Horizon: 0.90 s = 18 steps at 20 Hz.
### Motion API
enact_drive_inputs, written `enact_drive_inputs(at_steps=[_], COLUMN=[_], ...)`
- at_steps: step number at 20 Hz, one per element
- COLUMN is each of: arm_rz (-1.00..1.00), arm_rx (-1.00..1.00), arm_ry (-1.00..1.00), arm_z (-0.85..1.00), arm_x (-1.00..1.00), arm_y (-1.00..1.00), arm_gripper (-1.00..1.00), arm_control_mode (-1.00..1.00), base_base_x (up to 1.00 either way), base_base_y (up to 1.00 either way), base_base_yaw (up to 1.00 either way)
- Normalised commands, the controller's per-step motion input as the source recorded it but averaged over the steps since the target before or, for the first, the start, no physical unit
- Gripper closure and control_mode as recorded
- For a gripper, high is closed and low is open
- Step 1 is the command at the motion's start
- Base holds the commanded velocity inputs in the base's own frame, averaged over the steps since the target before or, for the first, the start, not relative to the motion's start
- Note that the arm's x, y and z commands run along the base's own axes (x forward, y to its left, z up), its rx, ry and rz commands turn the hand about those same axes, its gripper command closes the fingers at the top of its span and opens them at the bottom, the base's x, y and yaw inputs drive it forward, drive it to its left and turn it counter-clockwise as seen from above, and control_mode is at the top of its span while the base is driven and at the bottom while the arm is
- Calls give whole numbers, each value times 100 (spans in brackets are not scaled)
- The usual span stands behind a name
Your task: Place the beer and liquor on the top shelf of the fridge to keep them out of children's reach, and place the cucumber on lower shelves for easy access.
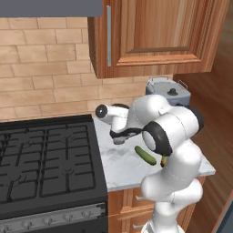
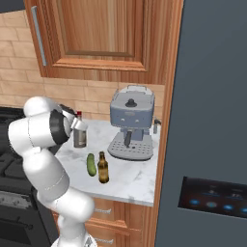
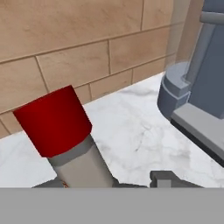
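Note:
The liquor (image 2: pixel 80 133), a grey glass bottle with a red cap (image 3: pixel 52 120), stands near the brick wall on the marble counter (image 2: pixel 130 176). My gripper (image 3: pixel 109 183) is at its neck (image 3: pixel 81 166), open. One fingertip (image 3: pixel 168 178) stands clear to the right of the neck. The brown beer (image 2: pixel 102 168) stands upright near the counter's front. The dark green cucumber (image 2: pixel 91 164) (image 1: pixel 145 155) lies just left of the beer. The grey fridge (image 2: pixel 212 111) fills the right side with its door closed, so the top shelf is hidden.
A grey coffee machine (image 2: pixel 131 123) stands on the counter right of the liquor, close to the hand. A black gas stove (image 1: pixel 45 159) lies to the left. Wooden wall cabinets (image 2: pixel 101 38) hang above the counter.

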Motion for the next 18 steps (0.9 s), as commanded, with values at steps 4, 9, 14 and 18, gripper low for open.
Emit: enact_drive_inputs(at_steps=[4, 9, 14, 18], arm_rz=[6, 10, 13, 26], arm_rx=[1, 8, 12, 13], arm_ry=[-4, -2, 0, 0], arm_z=[61, 96, 100, 100], arm_x=[-17, -36, -57, -72], arm_y=[-1, -21, -50, -51], arm_gripper=[100, 100, 100, 100], arm_control_mode=[-100, -100, -100, -100], base_base_x=[0, 0, 0, 0], base_base_y=[0, 0, 0, 0], base_base_yaw=[0, 0, 0, 0])
